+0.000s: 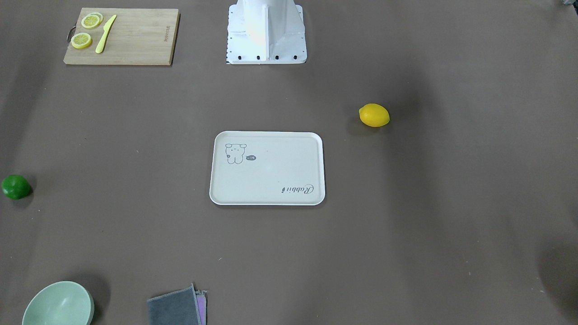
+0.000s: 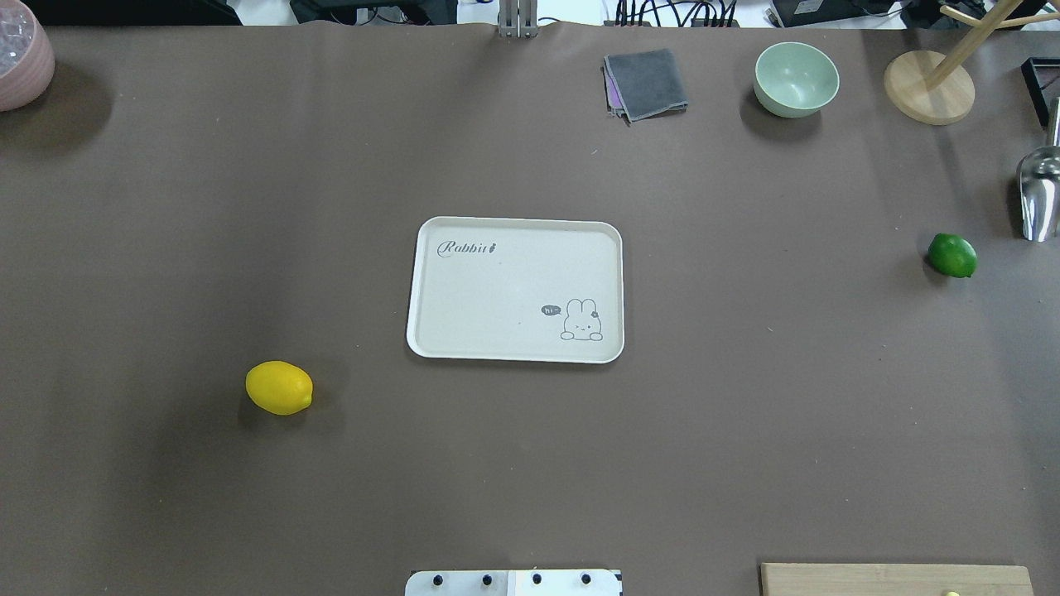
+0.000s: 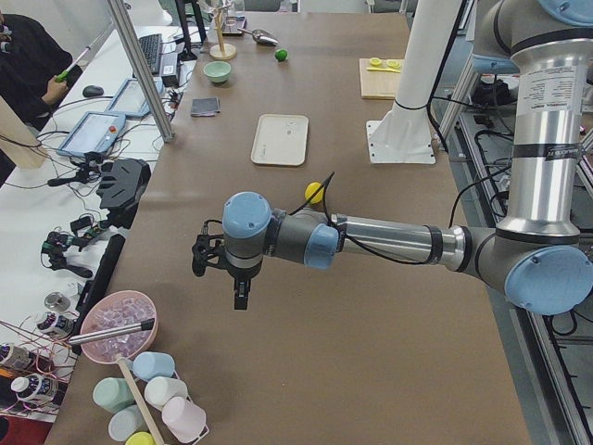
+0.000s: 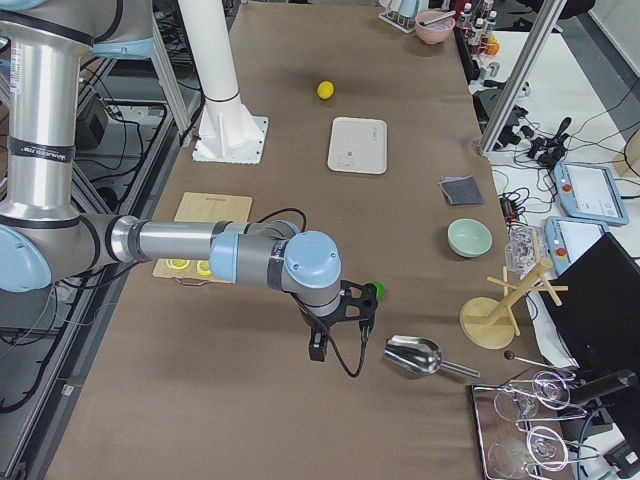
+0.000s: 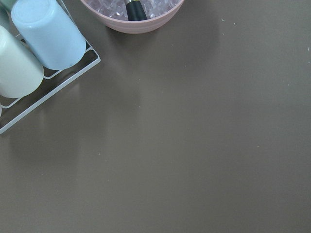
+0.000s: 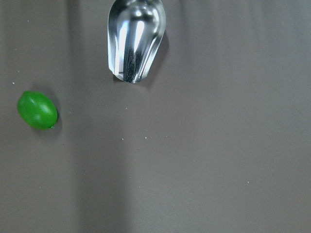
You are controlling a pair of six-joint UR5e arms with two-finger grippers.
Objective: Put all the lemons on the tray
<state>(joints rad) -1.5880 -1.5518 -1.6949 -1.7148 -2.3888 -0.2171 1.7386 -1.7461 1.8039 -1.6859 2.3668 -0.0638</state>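
Scoop (image 2: pixel 1039 199) near green lemon (image 2: pixel 951 255), bowl (image 2: pixel 796 79) and cloth (image 2: pixel 646 83) beyond tray (image 2: pixel 497 298), yellow lemon (image 2: pixel 279 387) apart

yellow lemon (image 2: pixel 279 387), green lemon (image 2: pixel 951 255), cream tray (image 2: pixel 513 289)

Overhead, tray (image 2: pixel 497 290) is displaying "Rabbit" script (image 2: pixel 466 247) at 10 o'clock, "hi" bubble (image 2: pixel 551 310) at 4 o'clock.

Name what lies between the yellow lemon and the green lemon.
The tray lies between the yellow lemon and the green lemon, with bare table on either side; the overhead exterior view shows this.
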